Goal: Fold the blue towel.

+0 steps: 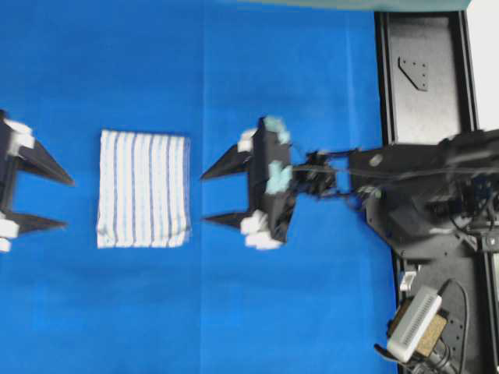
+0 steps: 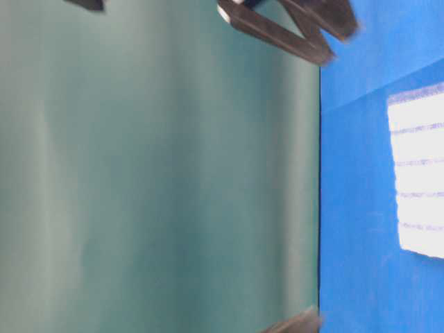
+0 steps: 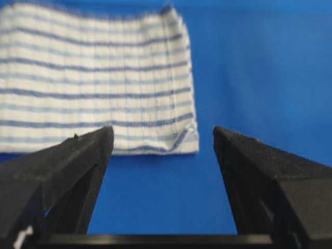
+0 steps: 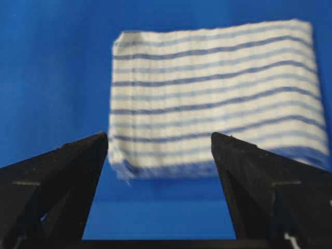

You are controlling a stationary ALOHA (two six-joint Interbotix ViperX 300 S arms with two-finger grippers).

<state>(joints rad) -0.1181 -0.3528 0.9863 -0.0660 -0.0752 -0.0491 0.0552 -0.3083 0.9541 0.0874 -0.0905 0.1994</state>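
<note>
The blue towel (image 1: pixel 143 189), white with thin blue stripes, lies folded into a small rectangle on the bright-blue table covering (image 1: pixel 296 93). It also shows in the left wrist view (image 3: pixel 93 78), the right wrist view (image 4: pixel 212 93) and at the right edge of the table-level view (image 2: pixel 420 173). My left gripper (image 1: pixel 69 203) is open and empty just left of the towel. My right gripper (image 1: pixel 204 198) is open and empty just right of it. Neither touches the towel.
A black metal frame (image 1: pixel 425 86) with the right arm's base stands along the right side. A small grey box with cables (image 1: pixel 415 323) sits at the bottom right. A plain green wall (image 2: pixel 159 173) fills most of the table-level view.
</note>
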